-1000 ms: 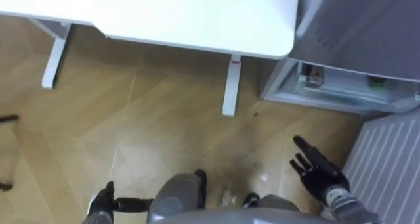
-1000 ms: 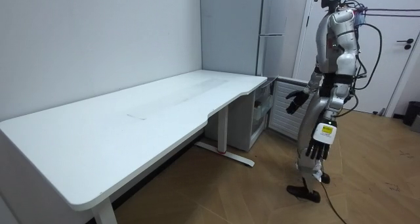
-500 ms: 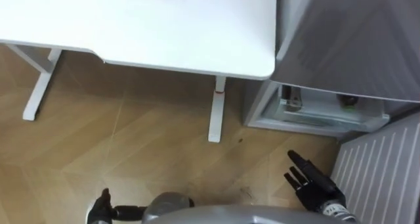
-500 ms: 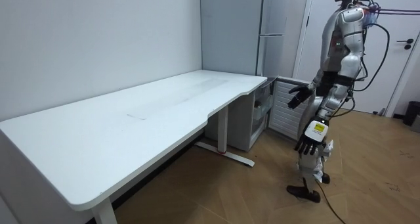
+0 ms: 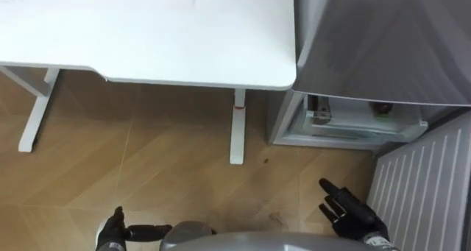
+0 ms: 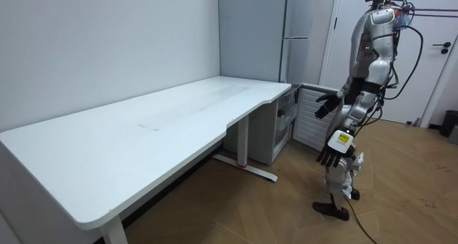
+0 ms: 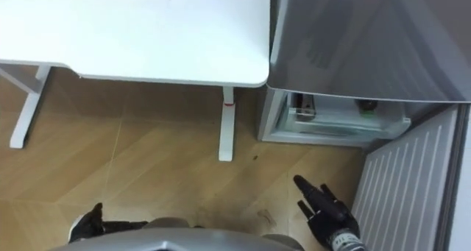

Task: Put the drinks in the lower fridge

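Wooden floor (image 5: 162, 170); lower fridge (image 5: 353, 124) beyond right hand (image 5: 355, 216) fingers (image 5: 329, 188).

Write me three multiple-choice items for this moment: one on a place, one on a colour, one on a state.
1. Where is the fridge?
A. beside the table's right end
B. behind the robot
C. under the table

2. What colour is the table top?
A. black
B. white
C. brown

3. How is the right hand?
A. shut on a bottle
B. open and empty
C. flat on the table

Key:
1 A: the fridge stands right beside the table's end.
2 B: the top is plain white.
3 B: its fingers are straight above the floor, holding nothing.
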